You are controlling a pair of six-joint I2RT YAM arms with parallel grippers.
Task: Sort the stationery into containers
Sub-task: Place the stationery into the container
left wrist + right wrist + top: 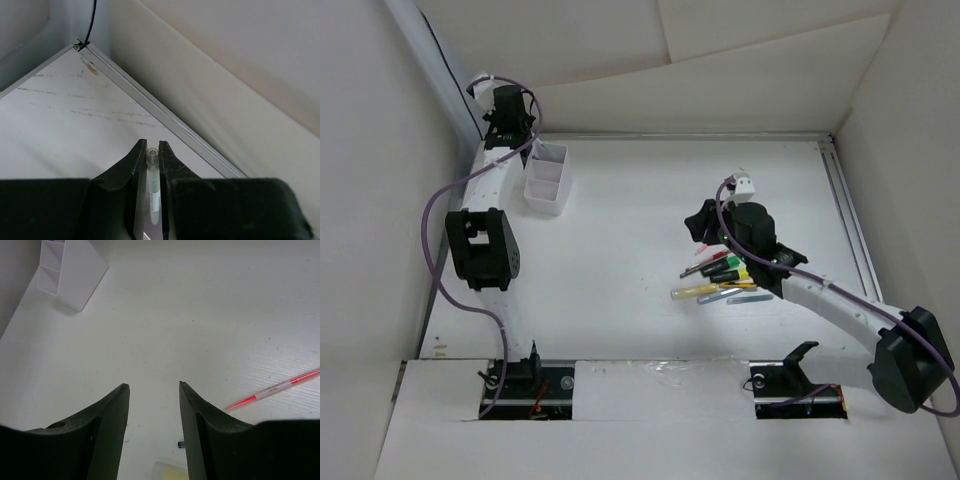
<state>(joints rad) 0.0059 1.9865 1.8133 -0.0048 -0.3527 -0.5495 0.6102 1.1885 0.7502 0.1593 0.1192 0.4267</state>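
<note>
The white partitioned container [548, 178] stands at the far left of the table; it also shows in the right wrist view [75, 275]. My left gripper [152, 146] is shut on a clear pen with a green inside [153, 175], held near the far left corner, just behind the container's far end [510, 122]. A pile of pens and markers [720, 280], yellow, red, light blue, grey and black with green, lies right of centre. My right gripper [153, 385] is open and empty, over the table just beyond the pile [702, 222]. A red pen [280, 387] lies to its right.
An aluminium rail [165, 112] runs along the table's far edge against the wall. Another rail [850, 220] borders the right side. A cable [445, 260] loops beside the left arm. A yellow marker end [172, 472] shows under the right gripper.
</note>
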